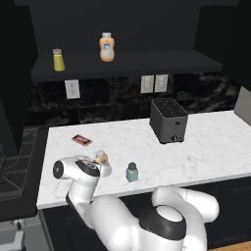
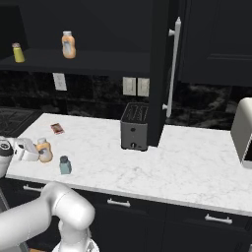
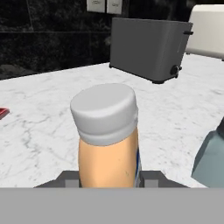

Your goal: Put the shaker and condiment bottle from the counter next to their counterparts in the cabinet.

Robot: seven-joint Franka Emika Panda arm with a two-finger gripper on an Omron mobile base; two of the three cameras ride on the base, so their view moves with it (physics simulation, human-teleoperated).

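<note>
Left base view shows, from left to right along the front of the counter [image 1: 206, 142], the gripper [image 1: 101, 164] closed around the condiment bottle [image 1: 101, 158], then the shaker [image 1: 132, 172] standing just beside it, apart and upright, and further back the toaster [image 1: 168, 120]. Hand view shows the bottle's cap [image 3: 105, 113] and orange body between the finger tips, low on the body, so the grip looks seated but not yet lifted. To do this step well, I judge the lift should go straight up first, keeping the bottle upright and clear of the shaker on its right. Above, in the cabinet [image 1: 122, 66], the yellow shaker [image 1: 59, 60] stands left and the white-capped orange bottle [image 1: 107, 47] right of it; the held bottle belongs beside that one, set down gently without nudging it.
</note>
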